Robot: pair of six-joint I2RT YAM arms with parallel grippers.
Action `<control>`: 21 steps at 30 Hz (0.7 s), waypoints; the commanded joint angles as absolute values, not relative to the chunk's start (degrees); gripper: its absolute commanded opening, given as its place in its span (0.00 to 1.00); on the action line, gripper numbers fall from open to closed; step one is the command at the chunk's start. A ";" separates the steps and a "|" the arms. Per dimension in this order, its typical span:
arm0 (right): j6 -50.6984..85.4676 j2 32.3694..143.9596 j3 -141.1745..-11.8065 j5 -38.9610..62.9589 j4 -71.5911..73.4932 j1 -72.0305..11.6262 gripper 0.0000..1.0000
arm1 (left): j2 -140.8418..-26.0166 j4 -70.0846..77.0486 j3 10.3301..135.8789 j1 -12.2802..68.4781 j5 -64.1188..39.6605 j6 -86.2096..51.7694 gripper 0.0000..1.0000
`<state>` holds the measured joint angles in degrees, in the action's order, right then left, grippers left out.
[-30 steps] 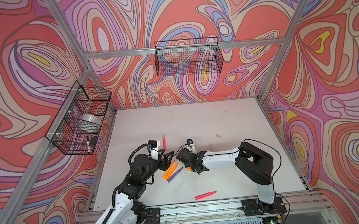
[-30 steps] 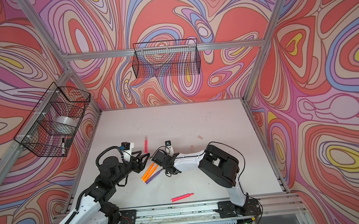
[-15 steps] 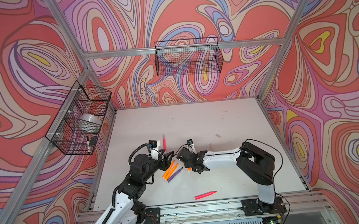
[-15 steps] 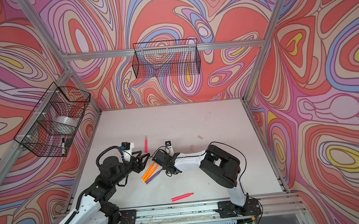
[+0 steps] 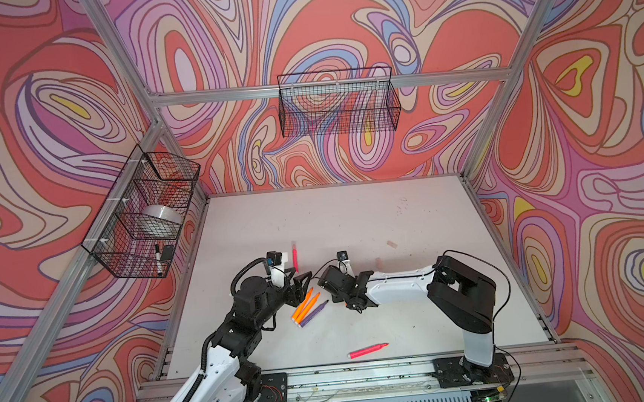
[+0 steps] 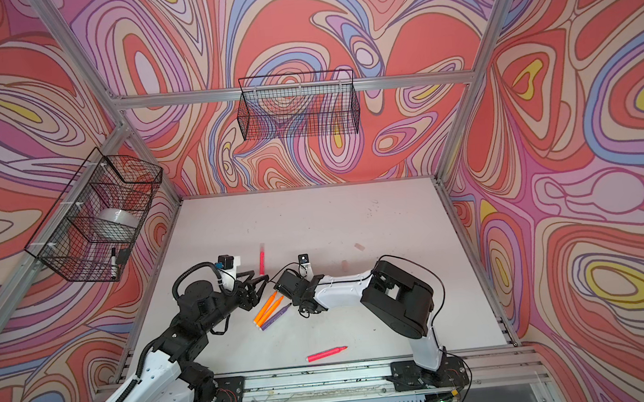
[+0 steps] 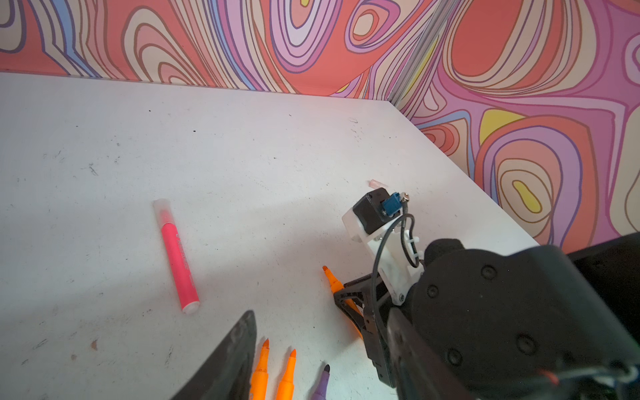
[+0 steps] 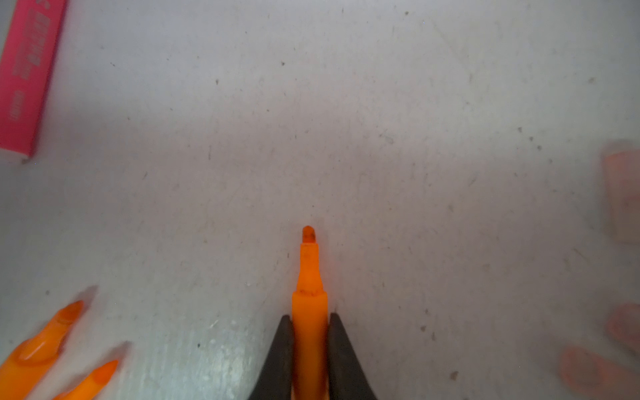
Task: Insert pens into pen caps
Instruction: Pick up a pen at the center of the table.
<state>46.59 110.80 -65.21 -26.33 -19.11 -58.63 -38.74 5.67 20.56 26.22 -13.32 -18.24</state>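
**capping: 1 of 6 done, second pen in hand**

State of play:
- The right gripper (image 8: 309,317) is clamped on the held orange pen (image 8: 309,298). Its bare tip points forward, low over the table (image 5: 314,218).
- The left gripper (image 5: 304,286) has its jaws apart with nothing between them. It sits just beside the pen cluster, facing the right one.

Done:
- The capped pink pen (image 7: 176,256) lies flat with a translucent fitted cap (image 7: 162,207) over one end (the only pen that reads as finished).

Left to do:
- The held orange pen has no cap.
- Two loose orange pens (image 5: 303,303) and the purple pen (image 5: 314,313) lie side by side between the arms, tips bare.
- The second pink pen (image 5: 367,350) lies alone near the front edge, tip bare.

Caps:
- A top view shows one loose cap (image 5: 392,244) and a nearer loose cap (image 5: 378,261) behind the right arm, well apart from the pens.
- The right wrist view shows blurry pale shapes at its edge. They're likely caps, but I can't count them.

My read is that it's early, with five pens to go. Next the left gripper probably needs a cap to meet that orange tip.
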 commanded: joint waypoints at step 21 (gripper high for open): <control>46.84 109.57 -64.04 -28.18 -20.53 -58.82 0.07 | -37.98 4.68 22.25 26.15 -14.74 -19.04 0.62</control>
